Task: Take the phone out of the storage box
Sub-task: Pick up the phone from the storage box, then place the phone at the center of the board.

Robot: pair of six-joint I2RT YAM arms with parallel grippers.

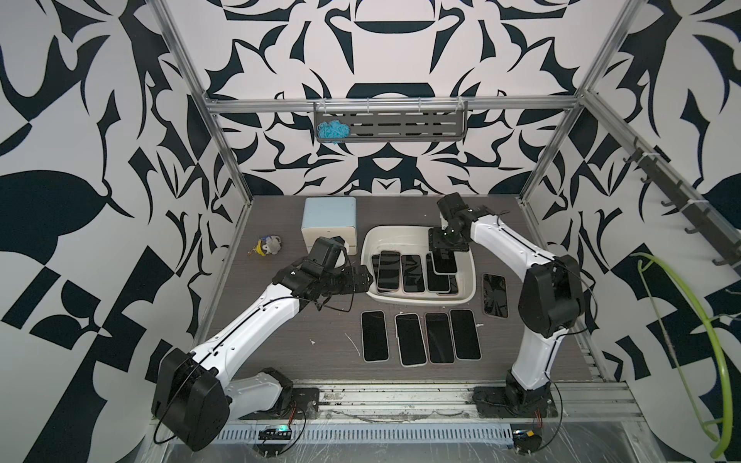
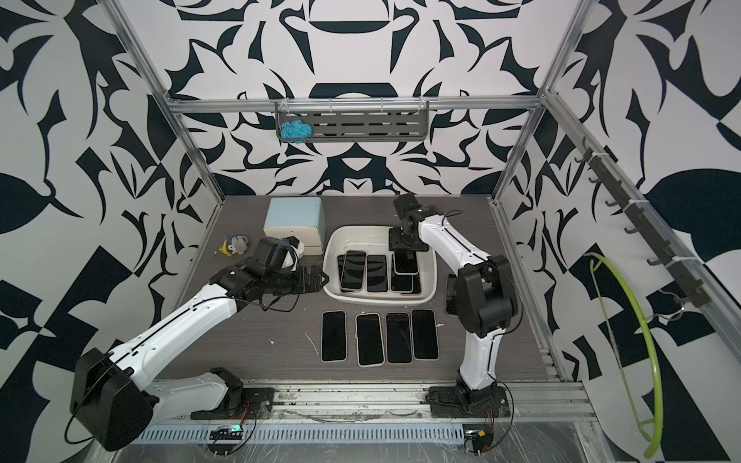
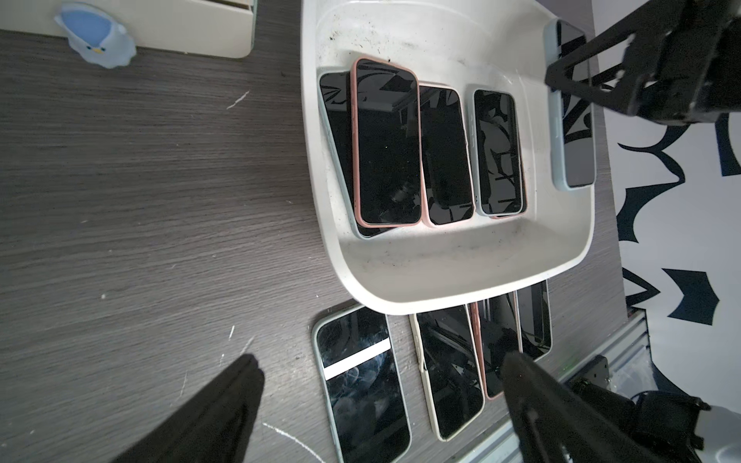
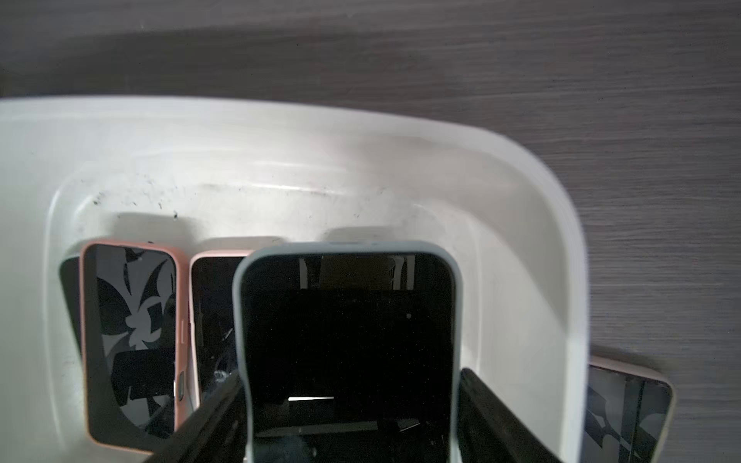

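Note:
The cream-white storage box (image 1: 421,298) (image 2: 377,298) stands mid-table, with several dark-screened phones lying flat in it, one in a pink case (image 3: 385,140). My right gripper (image 1: 444,256) (image 4: 349,421) is shut on a phone (image 1: 445,262) (image 4: 349,332) in a pale blue-grey case. It holds the phone by its long sides, lifted above the others on the box's right side. This phone also shows in the left wrist view (image 3: 573,132). My left gripper (image 1: 367,282) (image 3: 381,360) stands open and empty just outside the box's left wall.
Several phones (image 1: 421,336) lie in a row in front of the box, and one more phone (image 1: 495,294) lies to its right. A blue-topped cube drawer unit (image 1: 329,224) and a small plush toy (image 1: 268,245) sit at the back left.

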